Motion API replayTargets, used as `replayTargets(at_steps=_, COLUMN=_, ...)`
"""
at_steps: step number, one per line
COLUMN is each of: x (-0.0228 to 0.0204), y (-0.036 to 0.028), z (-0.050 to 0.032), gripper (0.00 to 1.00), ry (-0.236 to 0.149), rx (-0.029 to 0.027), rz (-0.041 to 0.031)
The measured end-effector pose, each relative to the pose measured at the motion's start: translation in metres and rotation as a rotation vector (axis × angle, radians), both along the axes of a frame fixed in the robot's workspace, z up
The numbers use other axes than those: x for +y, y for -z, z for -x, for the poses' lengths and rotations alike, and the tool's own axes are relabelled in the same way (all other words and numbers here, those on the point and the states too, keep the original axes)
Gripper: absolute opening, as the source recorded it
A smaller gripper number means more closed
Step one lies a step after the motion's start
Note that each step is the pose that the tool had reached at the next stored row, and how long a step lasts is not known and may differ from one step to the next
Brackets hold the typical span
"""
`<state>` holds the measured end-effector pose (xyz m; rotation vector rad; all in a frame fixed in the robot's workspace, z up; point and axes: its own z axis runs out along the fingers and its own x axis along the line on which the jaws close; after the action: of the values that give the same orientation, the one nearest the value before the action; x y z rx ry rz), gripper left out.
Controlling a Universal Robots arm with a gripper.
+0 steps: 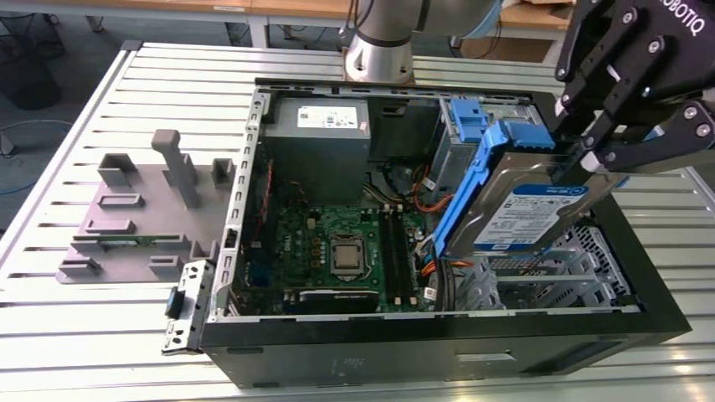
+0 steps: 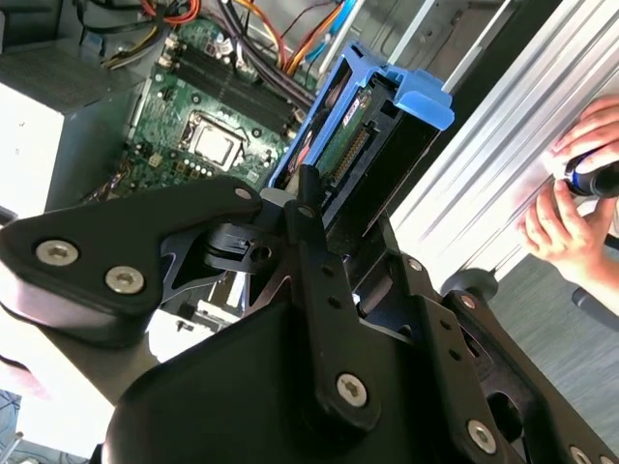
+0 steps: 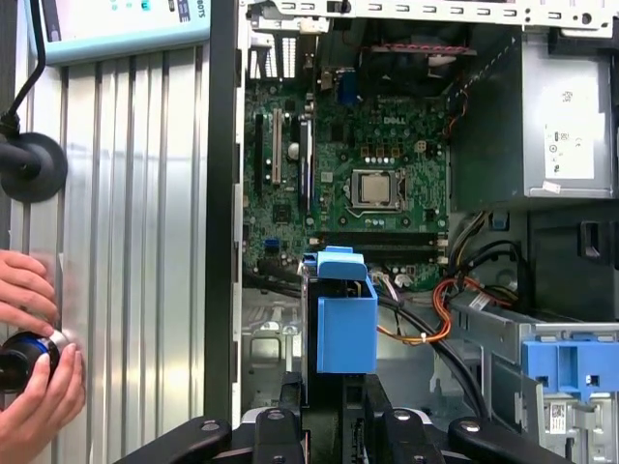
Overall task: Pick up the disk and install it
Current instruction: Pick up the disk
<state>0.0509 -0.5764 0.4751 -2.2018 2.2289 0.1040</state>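
The disk (image 1: 525, 209), a silver drive with a white-and-blue label in a blue carrier, hangs steeply tilted over the open computer case (image 1: 447, 356), on the exterior view's right. My black gripper (image 1: 588, 163) is shut on its upper end, coming in from the exterior view's upper right. In the second wrist view the fingers (image 2: 308, 208) clamp the disk (image 2: 372, 121), whose connector edge and blue tab point away from me. The first wrist view has the blue carrier (image 3: 345, 324) rising from between my gripper (image 3: 338, 411), above the case floor.
Under the disk lies a perforated metal drive cage (image 1: 558, 272). The motherboard (image 1: 335, 251) and grey power supply (image 1: 318, 121) fill the case. A grey stand (image 1: 140, 209) sits at the exterior view's left. A person's hands (image 3: 34, 358) hold a dark object over the slatted table.
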Motion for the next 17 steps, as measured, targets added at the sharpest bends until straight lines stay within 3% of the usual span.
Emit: replayTargets(at_steps=17, x=0.0001, y=0.0015, z=-0.0484, gripper=0.35, ry=0.000, rx=0.0027, rz=0.0000)
